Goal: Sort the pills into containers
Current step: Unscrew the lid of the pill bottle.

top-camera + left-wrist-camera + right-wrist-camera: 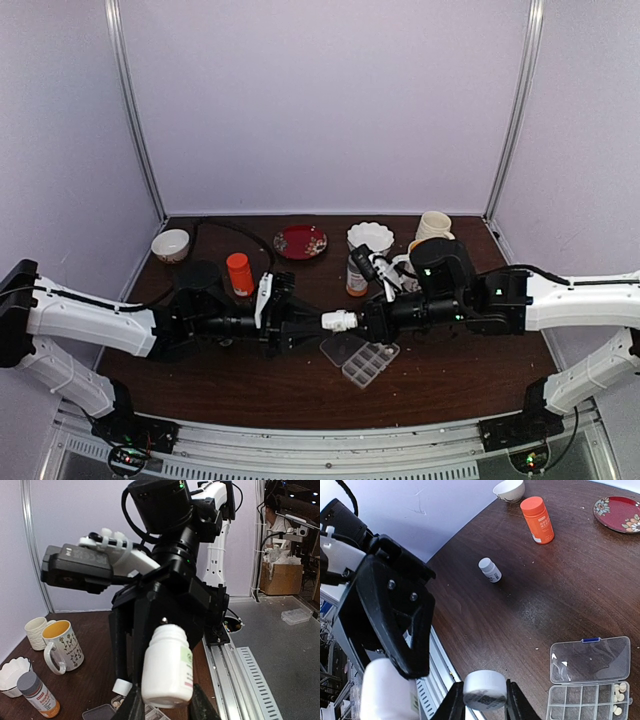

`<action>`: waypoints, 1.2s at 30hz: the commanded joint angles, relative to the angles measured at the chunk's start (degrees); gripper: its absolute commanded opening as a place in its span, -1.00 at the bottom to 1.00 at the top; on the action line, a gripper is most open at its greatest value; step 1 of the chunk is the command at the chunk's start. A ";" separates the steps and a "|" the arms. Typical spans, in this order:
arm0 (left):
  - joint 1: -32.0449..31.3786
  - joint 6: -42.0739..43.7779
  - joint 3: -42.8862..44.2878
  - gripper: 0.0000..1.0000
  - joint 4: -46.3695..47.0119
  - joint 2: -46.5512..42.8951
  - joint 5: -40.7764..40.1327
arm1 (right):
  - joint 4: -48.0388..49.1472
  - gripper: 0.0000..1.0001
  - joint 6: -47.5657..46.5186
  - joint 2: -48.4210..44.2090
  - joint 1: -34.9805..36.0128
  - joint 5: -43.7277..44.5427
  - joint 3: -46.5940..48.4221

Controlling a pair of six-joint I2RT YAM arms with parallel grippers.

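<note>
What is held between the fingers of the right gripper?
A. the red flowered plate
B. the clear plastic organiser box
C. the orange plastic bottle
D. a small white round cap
D: in the right wrist view, the small white round cap sits pinched between the two fingers of the right gripper.

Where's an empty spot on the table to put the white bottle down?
Bare wood lies along the front edge, left and right of the organiser box. The back is crowded: orange bottle, red plate, scalloped bowl, mugs.
</note>
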 commanded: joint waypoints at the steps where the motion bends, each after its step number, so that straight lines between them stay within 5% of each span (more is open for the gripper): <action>1: -1.34 2.28 1.50 -1.00 -1.93 1.71 -1.66 | 3.08 -1.00 0.72 -1.63 0.37 -0.55 2.29; 36: -4.44 1.71 -0.90 -1.00 8.28 18.77 -12.33 | -5.07 -1.00 3.38 6.53 -0.41 1.28 0.86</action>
